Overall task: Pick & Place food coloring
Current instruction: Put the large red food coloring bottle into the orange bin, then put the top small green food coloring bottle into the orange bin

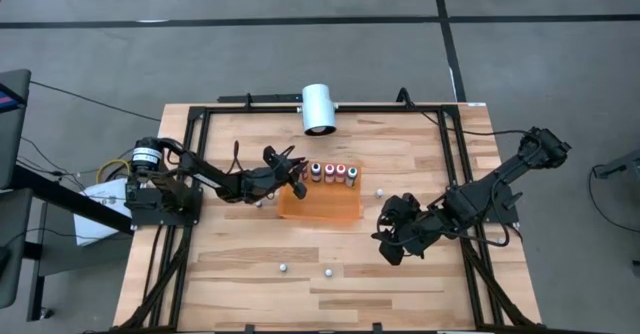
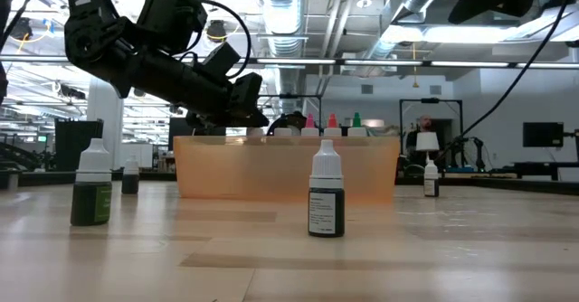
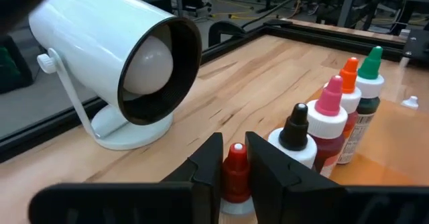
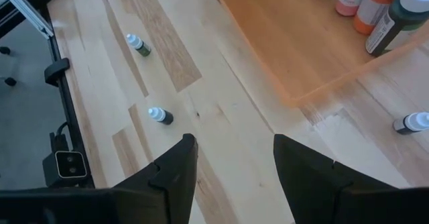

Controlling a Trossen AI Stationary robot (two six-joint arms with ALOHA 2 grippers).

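My left gripper (image 3: 234,174) is pinching a red-capped bottle (image 3: 235,167) by its narrow top, fingers pressed in on either side of the cap, right at the near end of the row inside the orange tray (image 1: 325,210). Just ahead of the pincer stand the black-capped (image 3: 293,127), pink-capped (image 3: 328,103), orange-capped (image 3: 348,76) and green-capped bottles (image 3: 369,66), shoulder to shoulder. I judge these bottles light, stiff plastic, tall for their base and easy to tip, with a smooth tapered cap that could slide out of the pads. Gripping lower, on the collar, looks safer to me. My right gripper (image 4: 231,160) hangs spread and empty over bare table, a loose bottle (image 4: 159,115) ahead of it.
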